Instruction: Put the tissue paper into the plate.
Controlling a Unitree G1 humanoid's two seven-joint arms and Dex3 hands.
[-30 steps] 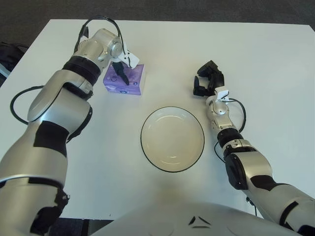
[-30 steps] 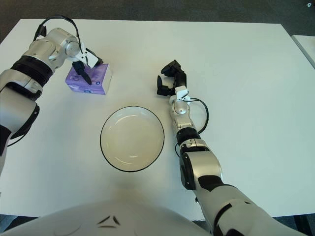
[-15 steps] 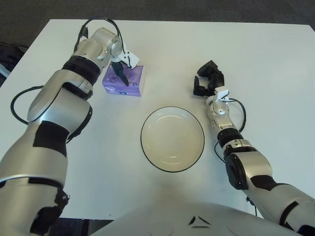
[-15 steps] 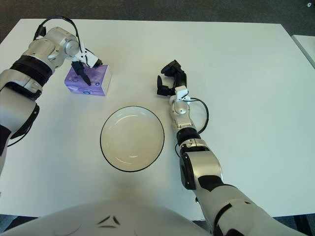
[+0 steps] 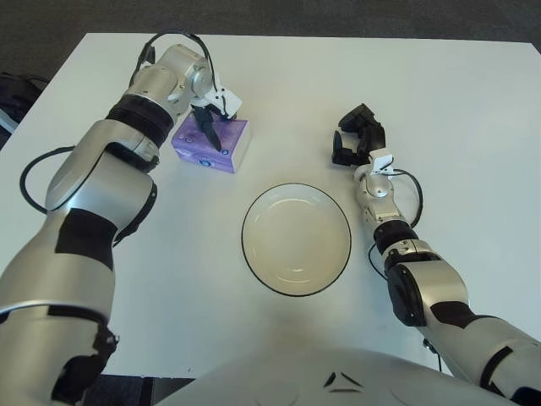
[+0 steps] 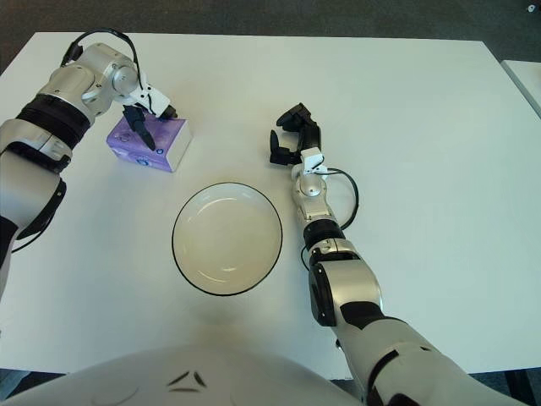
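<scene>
A purple tissue pack (image 5: 213, 148) sits at the far left of the white table, turned at an angle. My left hand (image 5: 208, 119) is over its top, black fingers closed around the pack's upper edge and face. The white plate (image 5: 296, 240) with a dark rim lies at the table's middle, nearer to me and right of the pack, with nothing in it. My right hand (image 5: 352, 140) shows beside the plate's upper right, fingers loosely curled and holding nothing.
The white table (image 5: 456, 110) stretches wide to the right and behind the plate. Its far edge meets dark floor (image 5: 338, 15). A black cable loops off my left forearm (image 5: 30, 173) near the table's left edge.
The left hand has twisted the tissue pack and drawn it slightly toward the left. The right hand and plate have not moved.
</scene>
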